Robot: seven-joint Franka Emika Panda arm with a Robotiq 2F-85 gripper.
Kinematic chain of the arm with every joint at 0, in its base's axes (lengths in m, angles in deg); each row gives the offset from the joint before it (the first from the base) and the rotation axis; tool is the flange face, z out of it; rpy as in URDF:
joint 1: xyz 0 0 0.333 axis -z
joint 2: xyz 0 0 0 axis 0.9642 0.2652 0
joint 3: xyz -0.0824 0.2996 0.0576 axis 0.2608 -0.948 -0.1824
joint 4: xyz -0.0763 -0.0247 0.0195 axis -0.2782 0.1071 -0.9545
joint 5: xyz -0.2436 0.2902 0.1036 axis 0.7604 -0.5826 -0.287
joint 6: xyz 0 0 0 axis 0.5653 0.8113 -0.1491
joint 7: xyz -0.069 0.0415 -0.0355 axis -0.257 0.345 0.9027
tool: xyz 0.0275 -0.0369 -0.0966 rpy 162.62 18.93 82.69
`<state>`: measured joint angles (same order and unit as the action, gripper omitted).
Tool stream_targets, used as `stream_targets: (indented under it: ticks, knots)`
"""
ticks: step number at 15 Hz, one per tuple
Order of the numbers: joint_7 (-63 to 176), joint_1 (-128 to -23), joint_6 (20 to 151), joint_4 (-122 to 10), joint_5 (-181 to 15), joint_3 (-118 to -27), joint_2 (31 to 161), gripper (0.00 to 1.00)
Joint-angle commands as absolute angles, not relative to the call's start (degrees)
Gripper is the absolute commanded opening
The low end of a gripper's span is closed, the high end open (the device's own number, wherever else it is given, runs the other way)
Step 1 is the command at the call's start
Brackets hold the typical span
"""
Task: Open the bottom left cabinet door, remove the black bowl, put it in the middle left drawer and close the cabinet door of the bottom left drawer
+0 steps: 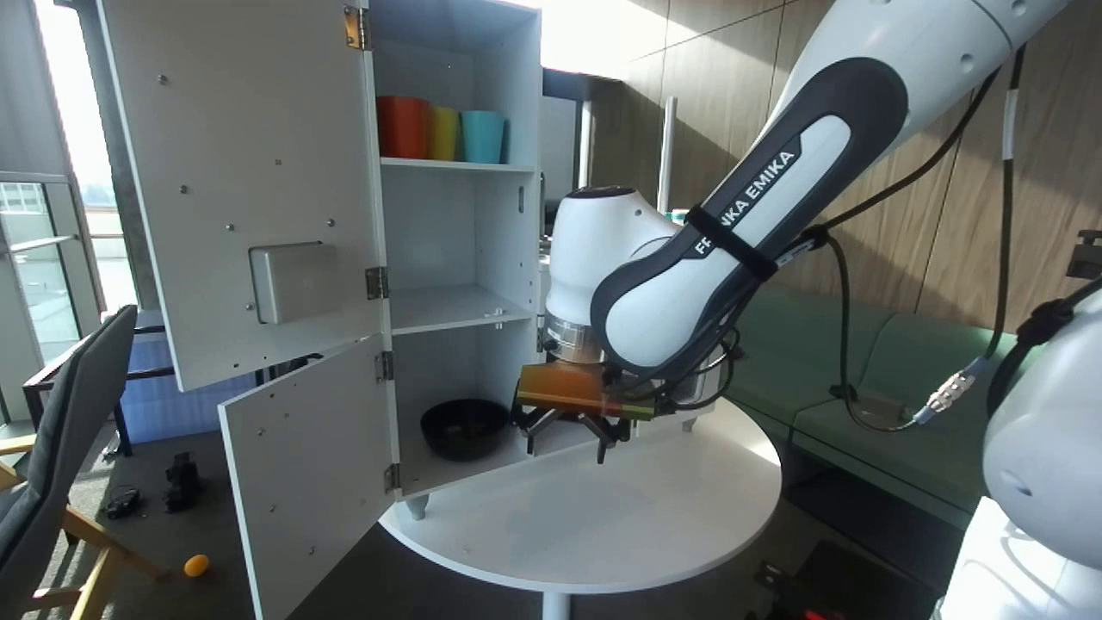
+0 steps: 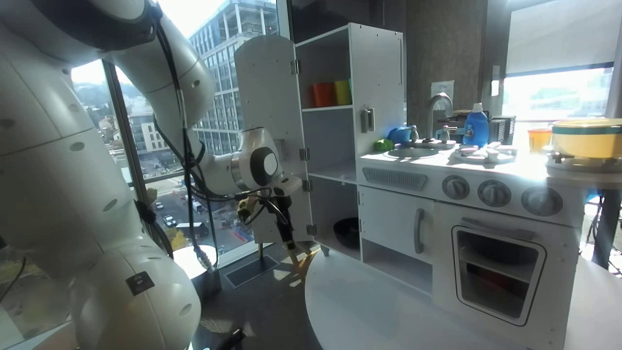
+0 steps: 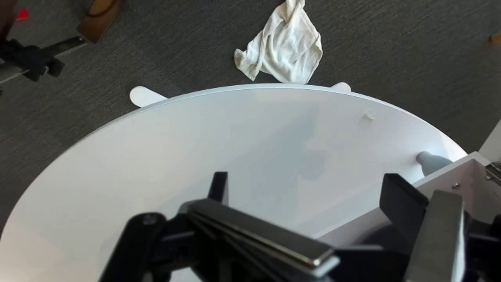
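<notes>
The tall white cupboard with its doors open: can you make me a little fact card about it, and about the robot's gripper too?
Tall upper door: open
Bottom door: open, swung outward
Cup shelf: red-orange cup, yellow cup, blue cup
Bottom compartment: black bowl inside
Middle niche: between the cups above and the bowl's compartment below; bowl not in here yet
Gripper: open, holding nothing, not even the bowl

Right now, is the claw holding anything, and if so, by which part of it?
Nothing held. The claw is open, jaws apart with nothing gripped between them; the black bowl rests inside the bottom left compartment.
</notes>
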<state>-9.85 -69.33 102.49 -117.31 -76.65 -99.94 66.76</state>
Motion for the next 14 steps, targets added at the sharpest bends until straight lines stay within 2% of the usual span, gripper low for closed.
stream_targets:
  ticks: [1,7,14]
  knots:
    - [-16.82,-71.62,110.78,-114.81,-77.09,-96.87,73.33,1.0]
    - [-23.4,-68.7,123.77,-109.96,-71.73,-97.82,83.52,1.0]
    - [-46.54,-73.95,119.57,-97.43,-47.88,-88.07,92.21,1.0]
